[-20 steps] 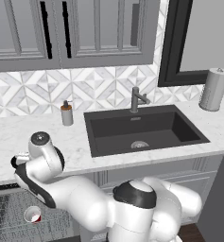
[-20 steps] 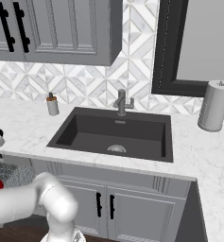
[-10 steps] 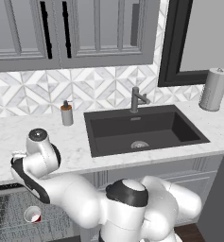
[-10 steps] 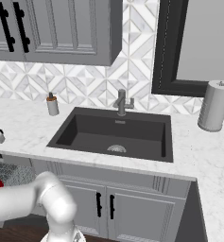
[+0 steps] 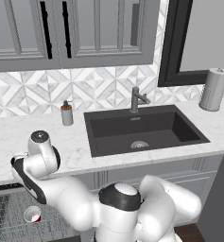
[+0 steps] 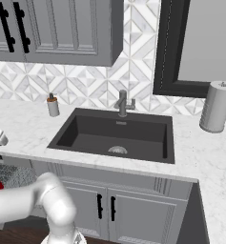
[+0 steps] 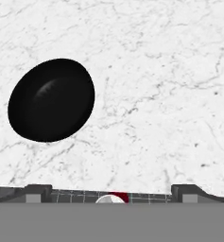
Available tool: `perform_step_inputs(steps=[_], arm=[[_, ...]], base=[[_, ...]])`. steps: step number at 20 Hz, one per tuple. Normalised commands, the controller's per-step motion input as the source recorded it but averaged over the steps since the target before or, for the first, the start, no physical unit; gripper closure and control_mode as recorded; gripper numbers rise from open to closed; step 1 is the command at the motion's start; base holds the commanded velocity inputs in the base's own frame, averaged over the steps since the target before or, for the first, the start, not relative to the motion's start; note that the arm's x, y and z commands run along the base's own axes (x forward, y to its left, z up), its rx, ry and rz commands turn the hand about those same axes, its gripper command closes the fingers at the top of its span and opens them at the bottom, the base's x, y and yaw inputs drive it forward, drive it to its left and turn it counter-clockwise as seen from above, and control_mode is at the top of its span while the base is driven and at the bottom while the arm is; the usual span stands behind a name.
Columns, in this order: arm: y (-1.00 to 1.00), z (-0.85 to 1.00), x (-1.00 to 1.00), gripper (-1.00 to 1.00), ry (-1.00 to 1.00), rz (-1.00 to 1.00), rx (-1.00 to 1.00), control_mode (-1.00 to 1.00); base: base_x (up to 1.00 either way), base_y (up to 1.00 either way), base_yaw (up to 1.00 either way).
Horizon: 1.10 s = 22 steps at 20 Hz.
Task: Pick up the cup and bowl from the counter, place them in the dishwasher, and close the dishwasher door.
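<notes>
Over counter (image 7: 170, 71) — arm higher — bowl (image 7: 51, 99) below

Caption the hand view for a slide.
Open gripper hovers over the counter beside the black bowl.

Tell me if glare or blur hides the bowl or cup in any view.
Hand view: the black bowl is sharp on the marble counter, with one faint highlight. Left base view: the red cup in the dishwasher rack is small but clear; lighting is flat, no glare.
</notes>
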Motion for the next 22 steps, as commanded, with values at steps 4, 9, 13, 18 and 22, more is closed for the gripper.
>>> perform_step_inputs(steps=[4, 9, 13, 18, 22], arm=[[0.00, 0.00, 0.18, -1.00, -0.06, 0.01, 0.00, -1.00], [0.18, -0.01, 0.18, -1.00, -0.05, 0.00, 0.00, -1.00], [0.22, -0.06, 0.16, -1.00, 0.00, 0.00, 0.00, -1.00], [0.09, -0.12, 0.08, -1.00, 0.00, 0.00, 0.00, -1.00], [0.00, -0.25, 0.16, -1.00, 0.00, 0.00, 0.00, -1.00]], base=[[0.00, 0.00, 0.00], [0.00, 0.00, 0.00], [0.00, 0.00, 0.00], [0.00, 0.00, 0.00], [0.00, 0.00, 0.00]])
